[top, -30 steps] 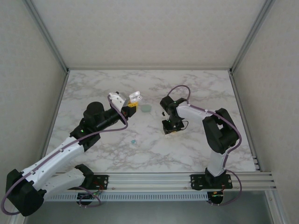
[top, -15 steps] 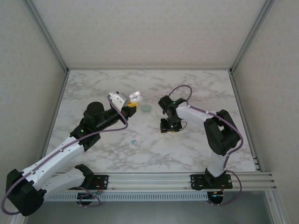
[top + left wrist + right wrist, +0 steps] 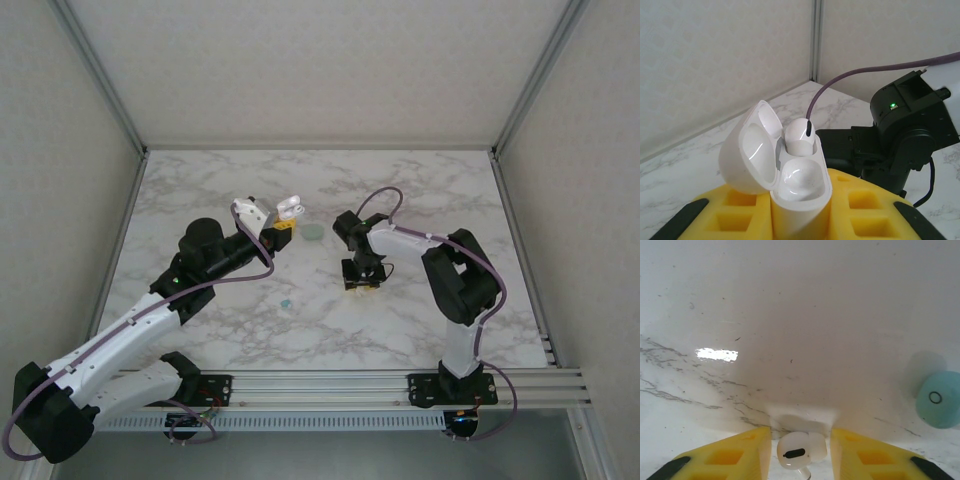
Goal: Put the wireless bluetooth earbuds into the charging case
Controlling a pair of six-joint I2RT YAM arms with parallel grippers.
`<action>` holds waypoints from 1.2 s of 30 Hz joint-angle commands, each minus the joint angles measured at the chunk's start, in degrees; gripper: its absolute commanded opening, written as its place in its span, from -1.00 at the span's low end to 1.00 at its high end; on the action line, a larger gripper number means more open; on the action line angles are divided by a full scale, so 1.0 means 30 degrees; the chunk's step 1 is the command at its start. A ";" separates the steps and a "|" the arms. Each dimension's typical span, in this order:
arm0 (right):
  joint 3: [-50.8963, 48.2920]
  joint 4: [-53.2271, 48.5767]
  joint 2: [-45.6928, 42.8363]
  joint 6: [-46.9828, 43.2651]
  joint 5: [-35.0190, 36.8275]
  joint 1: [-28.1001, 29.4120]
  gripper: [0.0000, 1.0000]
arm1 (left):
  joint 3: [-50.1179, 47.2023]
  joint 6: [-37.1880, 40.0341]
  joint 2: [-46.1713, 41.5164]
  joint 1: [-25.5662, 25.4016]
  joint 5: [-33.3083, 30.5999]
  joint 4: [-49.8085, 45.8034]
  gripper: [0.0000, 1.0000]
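My left gripper (image 3: pixel 284 224) is raised above the table, shut on a white charging case (image 3: pixel 790 175) between its yellow fingers (image 3: pixel 735 212). The case's lid stands open. One white earbud (image 3: pixel 799 134) sits in its far socket; the near socket is empty. My right gripper (image 3: pixel 359 284) points down at the marble table (image 3: pixel 420 190). In the right wrist view a second white earbud (image 3: pixel 796 451) lies on the table between the yellow fingers (image 3: pixel 730 457) of the right gripper (image 3: pixel 800 442). There is a gap on each side of it, so the jaws are open.
A pale teal rounded piece (image 3: pixel 314 232) lies on the table between the two grippers, and a teal round piece (image 3: pixel 940 400) appears at the right of the right wrist view. A tiny teal piece (image 3: pixel 287 301) lies nearer the front. Frame rails border the table.
The right gripper has shifted a little to the left over the table, and its jaws widened slightly. The left arm and the case have stayed still.
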 commanded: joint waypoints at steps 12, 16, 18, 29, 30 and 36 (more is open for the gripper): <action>0.0405 -0.0339 -0.1519 -0.0307 0.0781 0.0214 -0.50 | 0.0280 0.0010 0.0178 0.0151 0.0334 0.0467 -0.72; 0.0766 -0.0199 -0.4571 -0.0423 0.0971 0.0189 -0.50 | 0.0292 -0.0379 0.0650 0.0151 0.0580 0.0870 -0.72; 0.1223 0.0214 -0.6608 -0.0462 0.0719 0.0185 -0.49 | 0.0331 -0.0642 0.0973 0.0166 0.0766 0.1261 -0.71; 0.2715 0.7624 -1.2579 0.0457 -0.2606 0.0541 -0.42 | 0.0509 -0.2087 0.2843 0.0065 0.2321 0.4324 -0.71; 0.2736 0.8240 -1.2552 0.0585 -0.2699 0.0739 -0.42 | 0.0615 -0.2078 0.2897 0.0063 0.2413 0.4298 -0.71; 0.3211 0.9779 -1.1815 0.0846 -0.2658 0.1889 -0.42 | 0.0924 -0.1807 0.2994 -0.0025 0.2586 0.4313 -0.71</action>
